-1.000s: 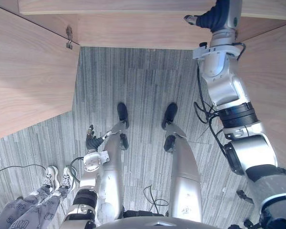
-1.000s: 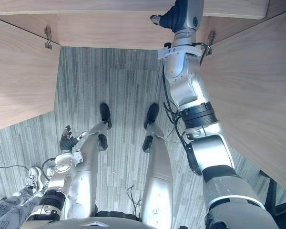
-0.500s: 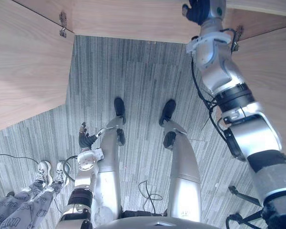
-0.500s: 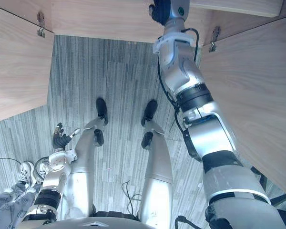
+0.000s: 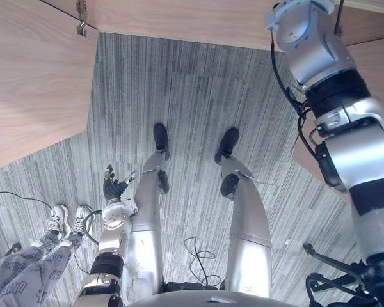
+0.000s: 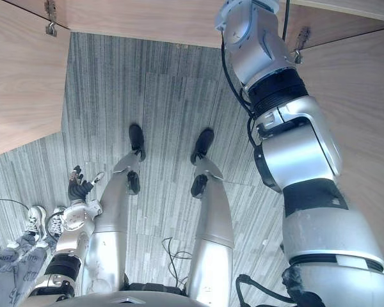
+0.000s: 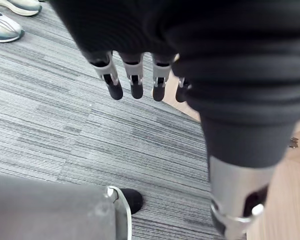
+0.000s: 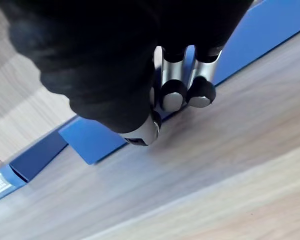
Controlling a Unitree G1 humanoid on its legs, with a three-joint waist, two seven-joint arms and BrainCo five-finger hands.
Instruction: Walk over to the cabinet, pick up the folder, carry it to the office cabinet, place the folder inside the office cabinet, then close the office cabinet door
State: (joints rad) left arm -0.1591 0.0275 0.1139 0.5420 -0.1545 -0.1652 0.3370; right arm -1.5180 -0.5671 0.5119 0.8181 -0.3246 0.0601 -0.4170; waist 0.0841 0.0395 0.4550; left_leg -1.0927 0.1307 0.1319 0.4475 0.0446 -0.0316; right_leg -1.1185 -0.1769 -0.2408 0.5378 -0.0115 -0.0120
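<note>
Fingers [image 8: 172, 95] of the right hand [image 8: 105, 65] are curled on the folder [image 8: 270, 25], which lies on the shelf [image 8: 215, 165].

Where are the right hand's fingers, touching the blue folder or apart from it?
Touching. The right wrist view shows the right hand's fingers curled against the blue folder, no gap.

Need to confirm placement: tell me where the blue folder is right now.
In the right wrist view, the blue folder rests on a wooden surface, by the right hand.
</note>
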